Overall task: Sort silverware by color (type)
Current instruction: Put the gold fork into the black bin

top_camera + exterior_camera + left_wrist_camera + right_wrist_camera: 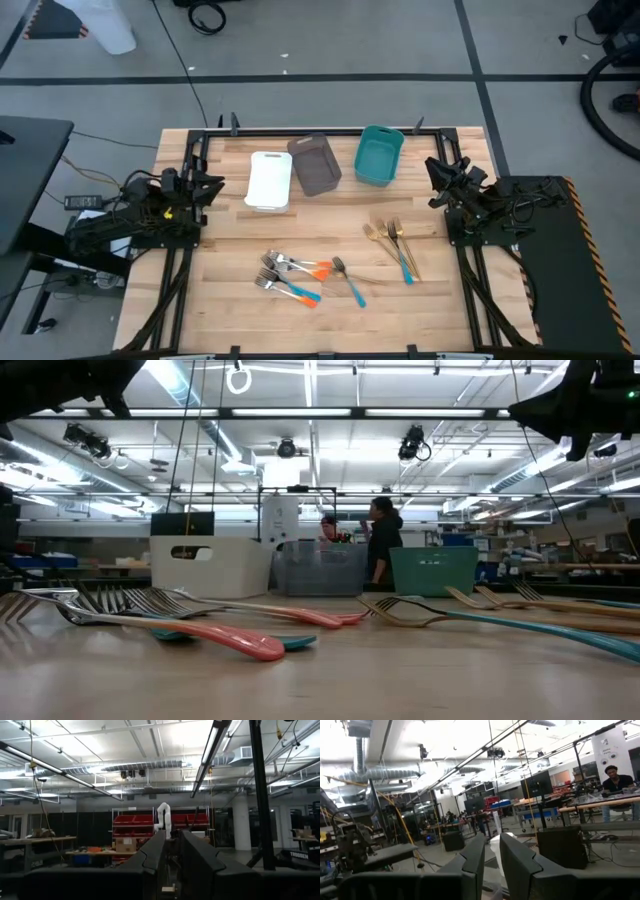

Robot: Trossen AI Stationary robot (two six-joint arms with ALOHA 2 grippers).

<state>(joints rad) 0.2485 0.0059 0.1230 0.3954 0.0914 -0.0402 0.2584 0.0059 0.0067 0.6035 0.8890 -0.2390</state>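
Observation:
The silverware lies on the wooden table's near half, touched by no gripper. In the high view, forks with orange and blue handles lie in a heap, and a blue-handled spoon lies beside them. To the right are slim gold pieces and a teal-handled fork. The low view shows an orange-handled fork and a teal handle flat on the wood. My left gripper waits at the table's left edge. My right gripper waits at the right edge. Both hold nothing, fingers a narrow gap apart.
Three bins stand in a row on the far half of the table: white, grey and teal. Bare wood lies between the bins and the silverware. People stand in the room beyond the table.

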